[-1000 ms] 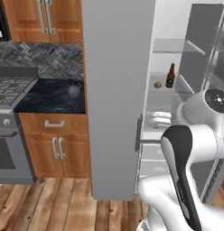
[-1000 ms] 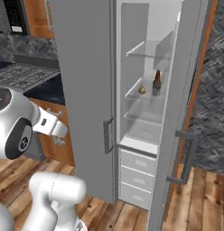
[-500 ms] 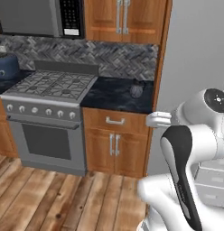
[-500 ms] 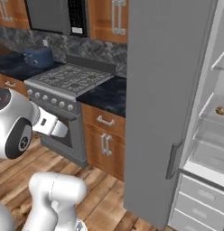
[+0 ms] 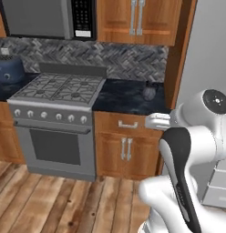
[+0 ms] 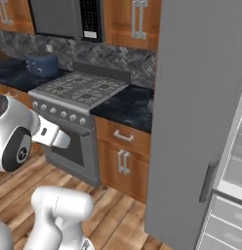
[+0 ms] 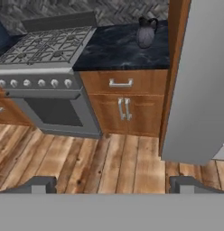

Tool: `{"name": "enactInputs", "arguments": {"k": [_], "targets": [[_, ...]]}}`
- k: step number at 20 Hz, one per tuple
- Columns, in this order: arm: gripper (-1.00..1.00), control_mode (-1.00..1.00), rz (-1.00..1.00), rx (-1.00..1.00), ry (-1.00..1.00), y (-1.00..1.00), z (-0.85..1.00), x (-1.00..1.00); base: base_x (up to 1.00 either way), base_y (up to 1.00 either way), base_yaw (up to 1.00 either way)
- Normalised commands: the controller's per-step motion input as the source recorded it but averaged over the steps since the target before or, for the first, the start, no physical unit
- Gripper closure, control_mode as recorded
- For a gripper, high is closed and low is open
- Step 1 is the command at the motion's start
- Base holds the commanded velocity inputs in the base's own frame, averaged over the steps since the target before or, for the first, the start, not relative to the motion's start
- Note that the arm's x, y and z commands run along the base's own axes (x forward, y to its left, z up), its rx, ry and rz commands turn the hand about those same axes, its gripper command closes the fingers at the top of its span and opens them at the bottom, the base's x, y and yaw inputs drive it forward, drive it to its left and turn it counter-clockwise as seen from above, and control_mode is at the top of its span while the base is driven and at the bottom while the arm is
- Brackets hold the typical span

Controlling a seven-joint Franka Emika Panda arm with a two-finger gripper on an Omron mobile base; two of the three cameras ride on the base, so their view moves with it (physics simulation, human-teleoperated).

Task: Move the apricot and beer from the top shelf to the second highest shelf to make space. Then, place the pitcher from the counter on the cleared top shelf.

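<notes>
Pitcher [image 7: 146, 31] stands upright on the dark marbled worktop [image 7: 118, 47], untouched.

It sits toward the back of the worktop, near the wooden panel that borders the grey fridge side [image 7: 199, 81], and to the right of the gas stove [image 7: 46, 45]; in the left base view the pitcher [image 5: 149, 91] appears as a small smoky-grey shape against the herringbone backsplash [image 5: 119, 59]. The gripper [image 7: 114, 184] hangs well apart from it, above the wooden floor [image 7: 105, 158], its fingers [image 7: 39, 184] spread wide and holding nothing. Below the worktop are a drawer [image 7: 120, 82] and a two-door cabinet [image 7: 124, 110].
</notes>
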Motion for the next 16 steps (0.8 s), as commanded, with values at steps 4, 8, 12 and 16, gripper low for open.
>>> {"name": "enactInputs", "arguments": {"k": [4, 8, 12, 16], "targets": [[-1.00, 1.00, 0.00, 0.00, 0.00, 0.00, 0.00, 0.00, 0.39, 0.30, -0.45], [-1.00, 1.00, 0.00, 0.00, 0.00, 0.00, 0.00, 0.00, 0.47, 0.54, -0.48], [-1.00, 1.00, 0.00, 0.00, 0.00, 0.00, 0.00, 0.00, 0.58, 0.67, -0.46], [-1.00, 1.00, 0.00, 0.00, 0.00, 0.00, 0.00, 0.00, 0.66, 0.71, -0.44]]}}
